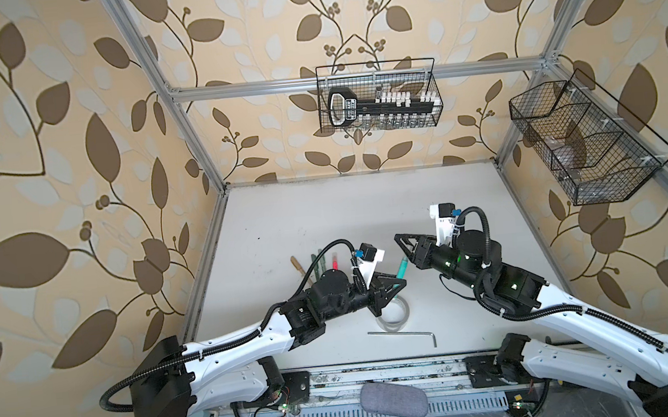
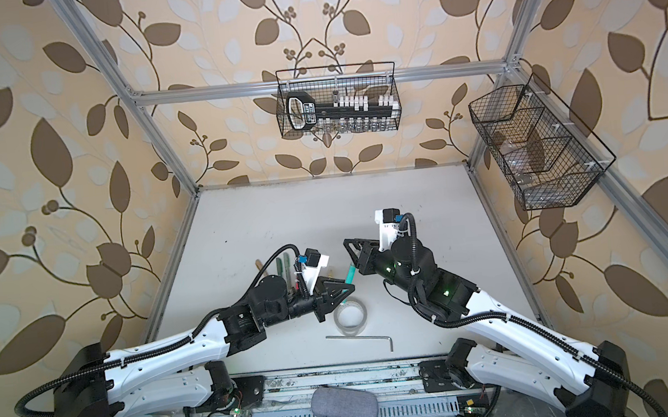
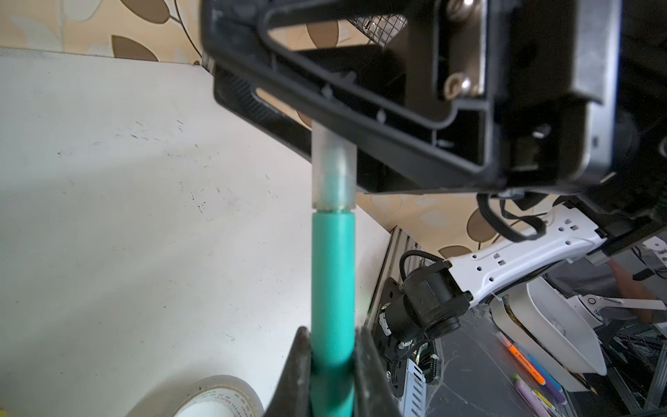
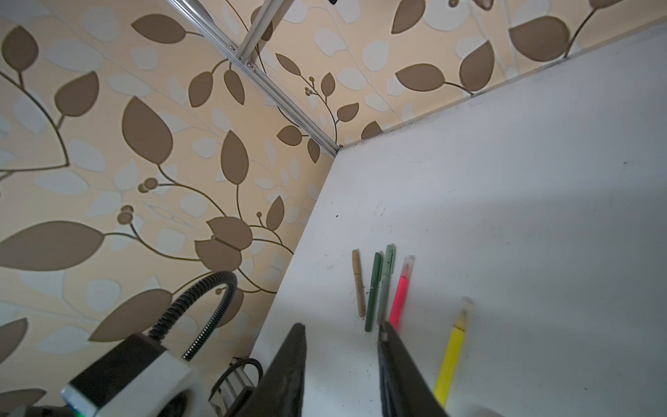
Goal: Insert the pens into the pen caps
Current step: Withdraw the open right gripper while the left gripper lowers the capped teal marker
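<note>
The left gripper (image 3: 332, 335) pinches the green marker (image 3: 332, 274) over the middle of the table (image 3: 144, 216); its clear cap (image 3: 334, 173) meets the barrel. The jaws of the right gripper (image 4: 339, 328) stand apart, empty. I'd hold that pinch firm and press only along the barrel, checking that the seam closes.
</note>
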Robot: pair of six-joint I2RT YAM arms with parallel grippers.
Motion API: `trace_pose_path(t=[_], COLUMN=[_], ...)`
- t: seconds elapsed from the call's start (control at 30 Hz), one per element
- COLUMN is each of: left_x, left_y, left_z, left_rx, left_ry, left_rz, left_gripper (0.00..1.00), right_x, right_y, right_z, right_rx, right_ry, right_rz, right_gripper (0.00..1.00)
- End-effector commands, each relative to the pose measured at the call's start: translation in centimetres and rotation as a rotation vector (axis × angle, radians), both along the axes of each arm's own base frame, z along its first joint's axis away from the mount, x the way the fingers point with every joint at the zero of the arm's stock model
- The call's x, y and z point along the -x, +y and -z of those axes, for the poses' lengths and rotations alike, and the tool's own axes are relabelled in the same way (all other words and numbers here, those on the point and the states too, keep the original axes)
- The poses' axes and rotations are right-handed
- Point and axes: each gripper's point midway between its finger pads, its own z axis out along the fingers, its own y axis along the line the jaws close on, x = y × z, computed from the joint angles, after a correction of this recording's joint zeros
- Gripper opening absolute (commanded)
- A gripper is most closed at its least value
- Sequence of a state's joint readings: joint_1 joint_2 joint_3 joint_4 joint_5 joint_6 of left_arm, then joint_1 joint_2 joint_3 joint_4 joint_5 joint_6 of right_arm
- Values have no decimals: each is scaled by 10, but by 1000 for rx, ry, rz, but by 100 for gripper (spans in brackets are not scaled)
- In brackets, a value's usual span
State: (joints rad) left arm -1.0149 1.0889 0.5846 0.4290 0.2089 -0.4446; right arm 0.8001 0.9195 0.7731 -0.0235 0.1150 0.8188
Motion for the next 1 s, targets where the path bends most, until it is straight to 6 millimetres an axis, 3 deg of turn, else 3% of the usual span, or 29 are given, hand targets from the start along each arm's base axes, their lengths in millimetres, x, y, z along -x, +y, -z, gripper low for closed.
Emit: trace_pose_path(t=[0.0,0.17,0.3,0.47,0.63,0.83,0.97], left_x=[1,-13,-34,-77,-112,-137,-139], left_y=[-2,0,5,15,27,49,58], left_z=[-26,-37,-66,-108,-137,-165,-181], left_rx=[51,48,115,201,214,145,145], left_ry=[-52,-58,-83,-54,-102,-227,-254], left_rz=[8,-67,-134,-187,-292,-486,-502], left_gripper=[0,0,0,0,0,0,0], right_x=[4,11,17,34,47,62,68], right_y=[8,16,18,25,33,55,67], right_z=[-15,-1,8,13,22,40,44], right_rx=[-25,0,-8,-35,-74,-74,-82], right_ry=[-26,-13,-10,-34,-32,3,-9], right_rz=[-32,-56,-76,-117,-159,-221,-275], right_gripper=[26,0,0,0,0,0,0])
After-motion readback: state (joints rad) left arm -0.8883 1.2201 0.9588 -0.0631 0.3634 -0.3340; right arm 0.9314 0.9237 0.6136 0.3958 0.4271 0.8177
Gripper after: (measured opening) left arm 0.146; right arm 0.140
